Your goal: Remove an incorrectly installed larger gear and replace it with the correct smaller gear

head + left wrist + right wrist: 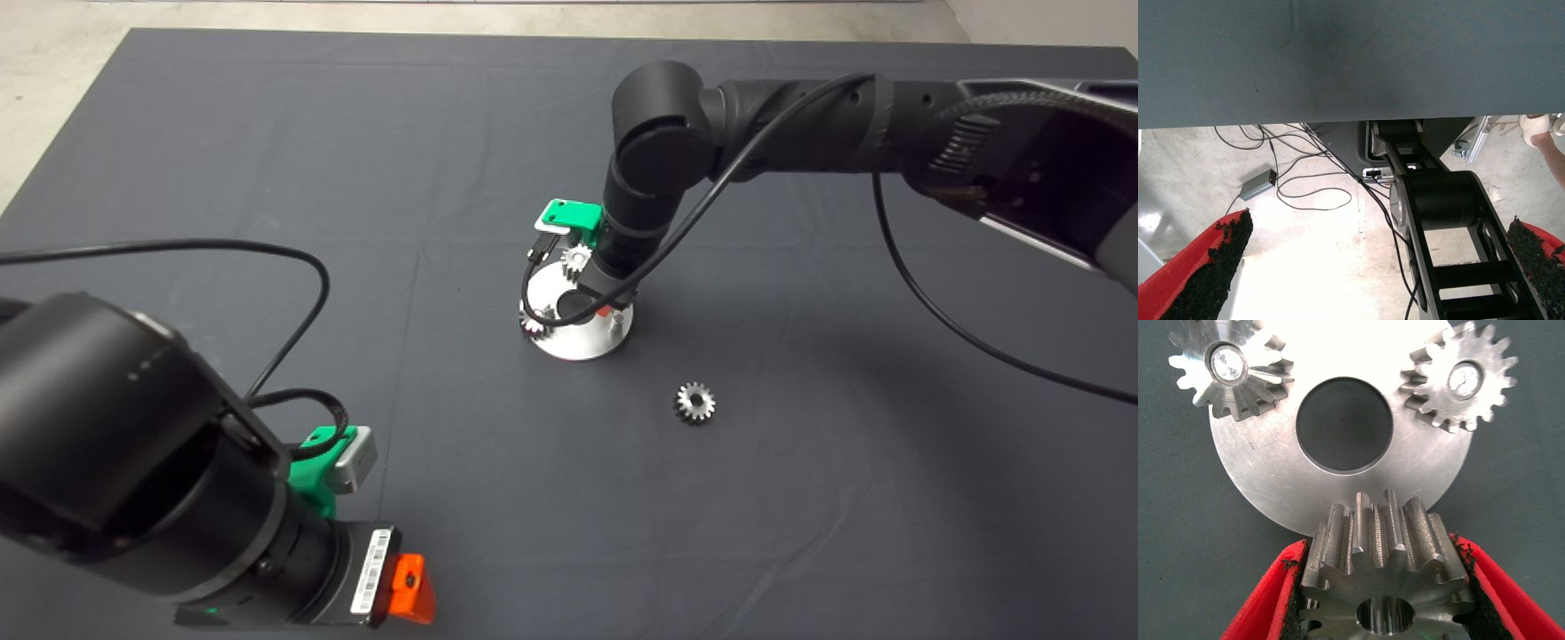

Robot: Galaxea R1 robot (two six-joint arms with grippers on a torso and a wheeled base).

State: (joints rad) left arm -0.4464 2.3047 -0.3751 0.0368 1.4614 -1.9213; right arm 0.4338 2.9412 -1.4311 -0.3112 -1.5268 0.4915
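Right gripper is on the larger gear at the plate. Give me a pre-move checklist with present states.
1. Right gripper pads on both sides of the larger gear: ok.
2. Gear lifted clear of the round plate: cannot tell.
3. Two small gears seated on pins: ok.
4. Smaller gear lying free on the mat: ok.
5. Left gripper parked off the mat, open: ok.

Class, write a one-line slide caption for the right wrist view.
Right gripper clamps the larger gear at the edge of a round steel plate carrying two small gears on pins.
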